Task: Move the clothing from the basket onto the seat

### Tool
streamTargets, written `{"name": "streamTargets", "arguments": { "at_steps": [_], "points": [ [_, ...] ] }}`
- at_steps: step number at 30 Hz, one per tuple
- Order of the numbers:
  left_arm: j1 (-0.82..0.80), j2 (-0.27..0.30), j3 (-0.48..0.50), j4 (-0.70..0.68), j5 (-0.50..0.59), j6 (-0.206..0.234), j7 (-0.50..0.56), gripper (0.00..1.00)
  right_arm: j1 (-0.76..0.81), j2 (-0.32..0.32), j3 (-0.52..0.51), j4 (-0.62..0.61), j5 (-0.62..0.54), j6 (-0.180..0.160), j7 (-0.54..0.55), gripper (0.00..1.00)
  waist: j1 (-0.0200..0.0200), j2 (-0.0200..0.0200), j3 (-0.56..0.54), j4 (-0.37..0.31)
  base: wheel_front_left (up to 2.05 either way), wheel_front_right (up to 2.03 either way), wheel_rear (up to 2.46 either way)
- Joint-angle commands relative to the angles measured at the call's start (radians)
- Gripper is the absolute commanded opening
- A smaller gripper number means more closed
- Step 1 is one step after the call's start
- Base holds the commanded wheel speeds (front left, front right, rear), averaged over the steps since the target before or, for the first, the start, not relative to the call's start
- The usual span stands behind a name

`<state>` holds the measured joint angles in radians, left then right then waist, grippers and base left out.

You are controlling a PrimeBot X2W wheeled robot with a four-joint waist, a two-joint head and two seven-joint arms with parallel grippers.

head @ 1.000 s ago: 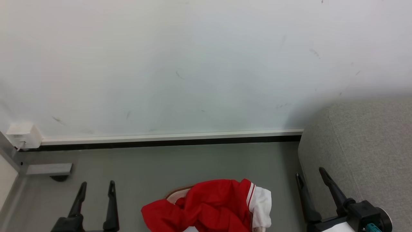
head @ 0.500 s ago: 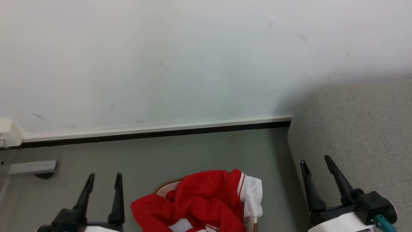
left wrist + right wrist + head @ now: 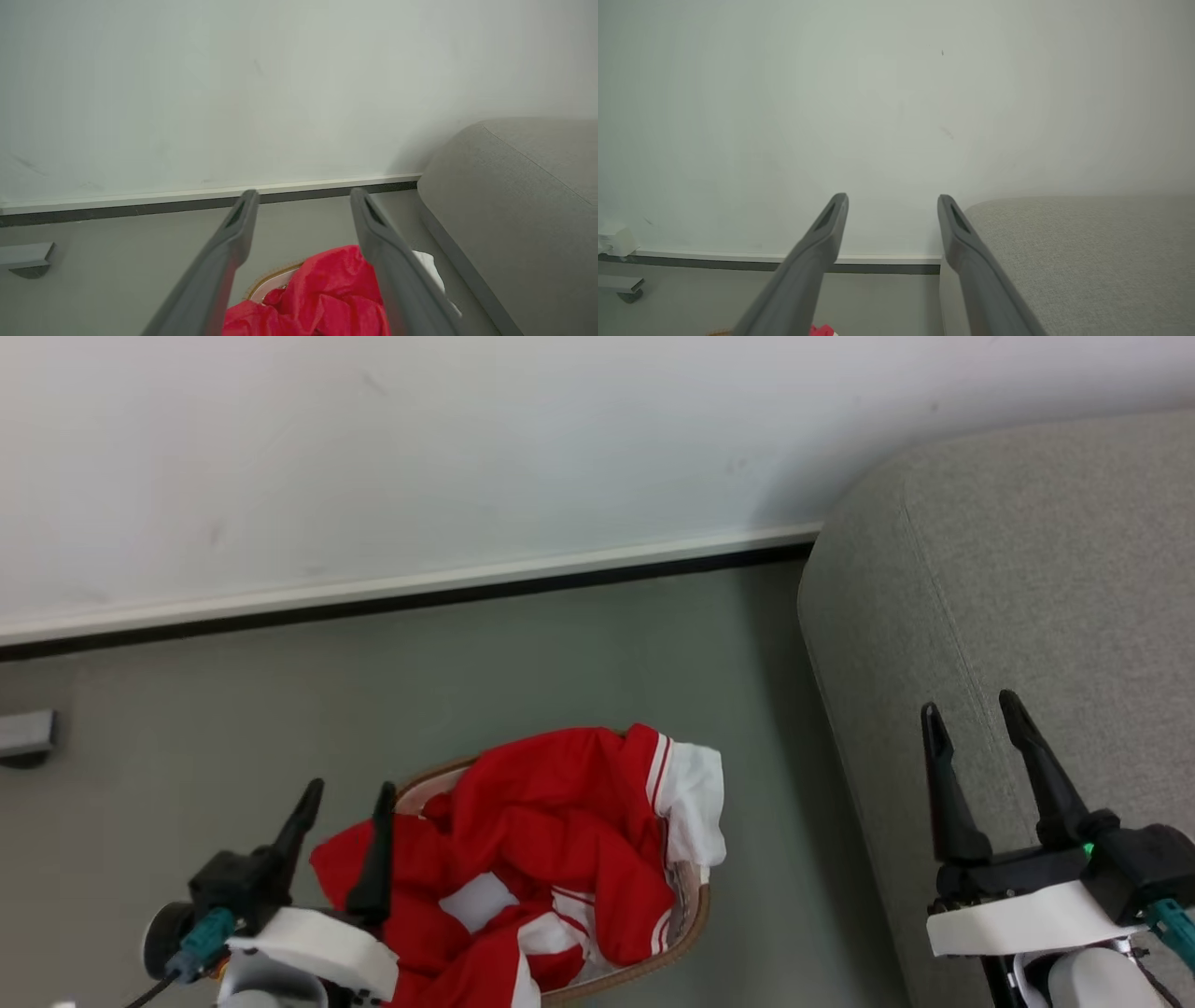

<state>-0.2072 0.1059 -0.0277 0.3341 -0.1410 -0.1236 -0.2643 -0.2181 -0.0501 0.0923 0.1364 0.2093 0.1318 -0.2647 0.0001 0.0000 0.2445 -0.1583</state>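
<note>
Clothing (image 3: 551, 840) lies heaped in the basket (image 3: 693, 919), a bright red bundle with white panels and thin red-and-white striped trim. One white piece with a striped edge hangs over the basket's far right rim, and a red fold spills over its left side. Only part of the brown rim and a little of the pale inside show around the clothing.

The basket stands on the grey-green floor (image 3: 467, 663), near the seat (image 3: 1027, 569) but apart from it, with a strip of bare floor between them. The seat is light grey woven fabric with a rounded padded corner, and nothing lies on the part in view. Behind both runs a white wall (image 3: 373, 448) with a pale baseboard (image 3: 420, 586) above a dark line. A small grey bracket (image 3: 23, 737) sits on the floor at the far left, and the right wrist view shows a little white box (image 3: 614, 239) low on the wall.

The left claw (image 3: 350, 788) hangs at the basket's left side with its two dark fingers apart and nothing between them. Its inner finger crosses the red fold in the head view; whether it touches the cloth cannot be told.

The right claw (image 3: 969, 703) hovers over the seat's left edge, fingers spread wide and empty, pointing toward the wall.
</note>
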Motion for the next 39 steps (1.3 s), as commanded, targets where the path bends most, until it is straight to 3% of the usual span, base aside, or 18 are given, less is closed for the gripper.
{"name": "streamTargets", "arguments": {
  "at_steps": [1, 8, 19, 28, 39],
  "points": [
    [-0.028, 0.019, -0.018, 0.034, -0.012, -0.004, 0.005, 1.00, -0.018, -0.001, -0.006, -0.010, 0.000, -0.002, 0.000, 1.00, -0.0001, 0.0000, 0.067, -0.033, 0.00, 0.00, 0.00],
    [-0.192, 0.115, -0.219, 0.195, -0.134, -0.007, 0.138, 1.00, -0.060, -0.001, -0.033, -0.051, 0.019, -0.002, 0.000, 1.00, -0.0001, 0.0000, 0.193, -0.071, 0.00, 0.00, 0.00],
    [-0.406, 0.286, -0.556, 0.308, -0.327, -0.007, 0.412, 1.00, -0.145, 0.000, -0.056, -0.116, 0.071, -0.002, 0.000, 1.00, -0.0001, 0.0000, 0.413, -0.162, 0.00, 0.00, 0.00],
    [-0.501, 0.363, -0.800, 0.358, -0.434, -0.007, 0.590, 1.00, -0.158, 0.000, -0.062, -0.129, 0.124, -0.002, 0.000, 1.00, -0.0001, 0.0000, 0.503, -0.212, 0.00, 0.00, 0.00],
    [-0.606, 0.415, -0.961, 0.427, -0.520, -0.007, 0.713, 1.00, -0.184, 0.000, -0.046, -0.137, 0.174, -0.002, 0.000, 1.00, -0.0001, 0.0000, 0.592, -0.252, 0.00, 0.00, 0.00]
  ]
}}
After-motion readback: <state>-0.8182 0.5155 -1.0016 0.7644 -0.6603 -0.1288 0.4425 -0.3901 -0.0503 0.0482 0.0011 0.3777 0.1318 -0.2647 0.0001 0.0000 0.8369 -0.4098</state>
